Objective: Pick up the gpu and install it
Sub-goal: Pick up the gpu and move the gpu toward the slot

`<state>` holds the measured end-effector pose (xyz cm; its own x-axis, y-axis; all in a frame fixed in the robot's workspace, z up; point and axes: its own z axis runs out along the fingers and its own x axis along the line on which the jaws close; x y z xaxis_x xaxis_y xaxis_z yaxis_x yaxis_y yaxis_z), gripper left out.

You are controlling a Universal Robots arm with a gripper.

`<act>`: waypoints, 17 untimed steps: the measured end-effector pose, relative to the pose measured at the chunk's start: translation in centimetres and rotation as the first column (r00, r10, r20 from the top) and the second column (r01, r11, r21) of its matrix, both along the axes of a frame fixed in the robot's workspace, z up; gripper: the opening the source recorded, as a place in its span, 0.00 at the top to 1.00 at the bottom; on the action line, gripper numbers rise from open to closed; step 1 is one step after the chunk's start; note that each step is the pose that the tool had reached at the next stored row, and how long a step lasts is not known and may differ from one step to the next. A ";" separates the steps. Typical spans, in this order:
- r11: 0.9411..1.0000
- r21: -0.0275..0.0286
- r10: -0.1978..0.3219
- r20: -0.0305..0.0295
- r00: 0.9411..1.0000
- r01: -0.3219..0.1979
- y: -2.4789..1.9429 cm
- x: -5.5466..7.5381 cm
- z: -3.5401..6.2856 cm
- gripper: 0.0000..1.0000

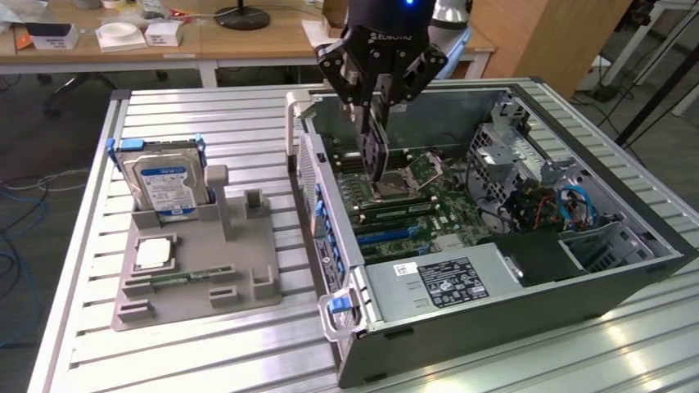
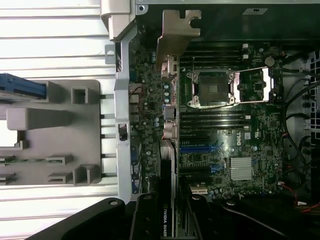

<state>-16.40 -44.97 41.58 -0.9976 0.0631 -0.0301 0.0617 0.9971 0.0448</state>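
Nearest me, the gripper [image 1: 377, 102] clamps the gpu [image 1: 377, 155] over the motherboard [image 1: 437, 209] in the case [image 1: 546, 315]; at nine o'clock a tray [image 1: 196, 274] holds a hard drive [image 1: 164, 184].

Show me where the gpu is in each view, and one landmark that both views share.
Exterior view: the gpu hangs upright in the fingers, over the CPU socket.
Wrist view: the gpu is edge-on, alongside the CPU socket.
Shared landmark: the CPU socket, with its metal frame.
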 end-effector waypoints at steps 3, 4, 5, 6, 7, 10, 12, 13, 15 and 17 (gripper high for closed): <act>1.000 0.000 0.000 0.000 1.000 0.000 0.00 0.5 0.00 0.74; 1.000 0.000 0.000 0.000 1.000 0.000 0.00 0.7 0.00 0.74; 1.000 0.000 0.000 0.000 1.000 0.000 0.00 0.8 0.00 0.74; 1.000 0.000 0.000 0.000 1.000 0.000 0.00 1.0 0.00 0.74; 1.000 0.000 0.000 0.000 1.000 0.000 0.00 1.2 0.00 0.74; 1.000 0.000 0.000 0.000 1.000 0.000 0.00 1.7 0.00 0.74; 1.000 0.000 0.000 0.000 1.000 0.000 0.00 2.0 0.00 0.74; 1.000 0.000 0.000 0.000 1.000 0.000 0.00 2.1 0.00 0.74; 1.000 0.000 0.000 0.000 1.000 0.000 0.00 2.4 0.00 0.74; 1.000 0.000 0.000 0.000 1.000 0.000 0.00 2.8 0.00 0.74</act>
